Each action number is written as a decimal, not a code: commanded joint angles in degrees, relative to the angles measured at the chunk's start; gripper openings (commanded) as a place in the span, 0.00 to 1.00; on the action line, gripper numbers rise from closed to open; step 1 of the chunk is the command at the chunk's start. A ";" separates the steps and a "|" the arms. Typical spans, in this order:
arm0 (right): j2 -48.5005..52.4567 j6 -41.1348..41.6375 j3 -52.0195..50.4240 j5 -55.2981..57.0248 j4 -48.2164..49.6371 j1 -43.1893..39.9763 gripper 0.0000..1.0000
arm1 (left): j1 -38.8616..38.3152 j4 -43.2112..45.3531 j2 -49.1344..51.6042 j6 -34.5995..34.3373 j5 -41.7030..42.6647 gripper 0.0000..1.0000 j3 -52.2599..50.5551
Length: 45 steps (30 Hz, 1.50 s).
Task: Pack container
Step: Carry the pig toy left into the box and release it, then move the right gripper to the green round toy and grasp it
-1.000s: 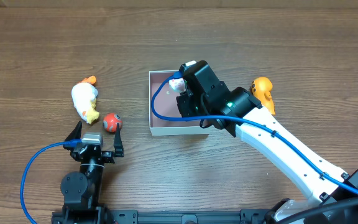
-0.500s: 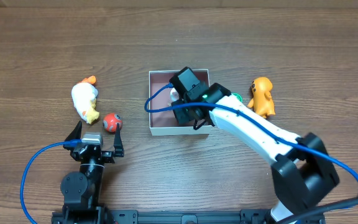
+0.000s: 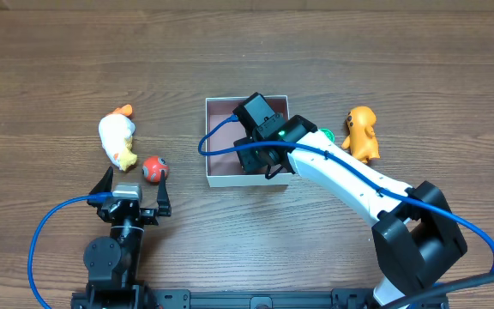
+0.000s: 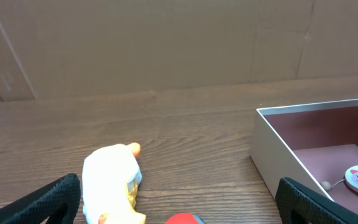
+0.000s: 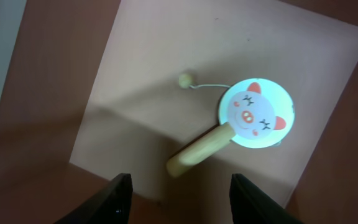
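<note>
The counter (image 3: 58, 69) is brown wood, matt, with a visible grain. The container (image 3: 225, 178) is thin white cardboard, its inside a dull, matt pink-brown. The pig-face drum toy (image 5: 257, 114) has a smooth printed face and a pale, smooth wooden handle (image 5: 197, 151). The chicken toy (image 4: 109, 180) looks soft and matt. The right arm's shell (image 3: 358, 184) is smooth white plastic.

The right arm (image 3: 350, 176) has white links, black joints, a green light (image 3: 274, 133) and a blue cable (image 3: 202, 144); the left gripper (image 3: 135, 180) is mostly black.
</note>
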 commanded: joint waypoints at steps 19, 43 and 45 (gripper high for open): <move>-12.83 0.35 15.41 21.20 -18.80 -1.49 0.69 | 0.33 0.24 -0.55 0.68 0.59 1.00 -0.35; -6.58 -1.97 13.27 8.07 -18.86 -23.17 0.69 | 0.33 0.24 -0.55 0.68 0.59 1.00 -0.35; -5.22 -1.95 13.27 8.07 -18.82 -23.23 0.68 | 0.33 0.24 -0.55 0.68 0.59 1.00 -0.35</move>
